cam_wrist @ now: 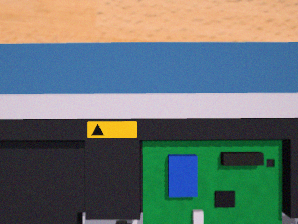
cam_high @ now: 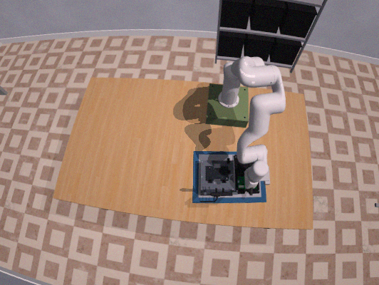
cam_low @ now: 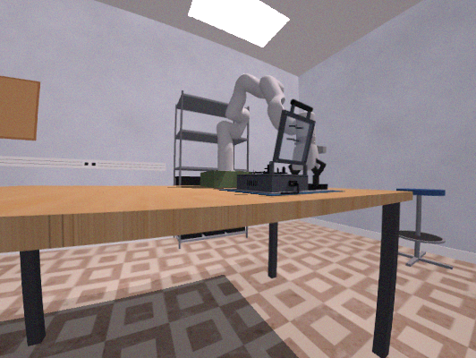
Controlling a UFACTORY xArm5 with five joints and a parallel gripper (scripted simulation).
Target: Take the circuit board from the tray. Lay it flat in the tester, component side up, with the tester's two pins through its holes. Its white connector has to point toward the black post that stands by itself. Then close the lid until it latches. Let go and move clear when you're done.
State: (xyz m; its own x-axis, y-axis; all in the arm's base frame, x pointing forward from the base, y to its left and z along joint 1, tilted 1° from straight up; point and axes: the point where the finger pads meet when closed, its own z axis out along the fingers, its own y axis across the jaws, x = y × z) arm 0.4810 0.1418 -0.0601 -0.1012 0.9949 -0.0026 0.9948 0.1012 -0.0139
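Observation:
The circuit board (cam_high: 241, 181) (cam_wrist: 155, 202) lies component side up in a pocket of the black tray (cam_wrist: 110, 175). The wrist view shows its blue block, black chips and, at the bottom edge, part of its white connector (cam_wrist: 198, 217). My gripper (cam_high: 251, 190) (cam_low: 306, 173) is open and low over the tray, partly hidden by the arm and the tester's lid; its fingers are outside the wrist view. The tester (cam_high: 204, 186) (cam_low: 273, 183) is left of the tray in the top view. Its lid (cam_low: 279, 140) stands open, nearly upright. Its pins and the lone black post are too small to tell apart.
A blue mat (cam_high: 195, 178) (cam_wrist: 150, 67) lies under tester and tray. The lid's black handle (cam_low: 301, 105) rises beside the arm. A cable lies at the tester's front. The green robot base (cam_high: 217, 112) (cam_low: 215, 179) stands behind. The white item (cam_high: 267, 178) at the tray's right is part of my hand.

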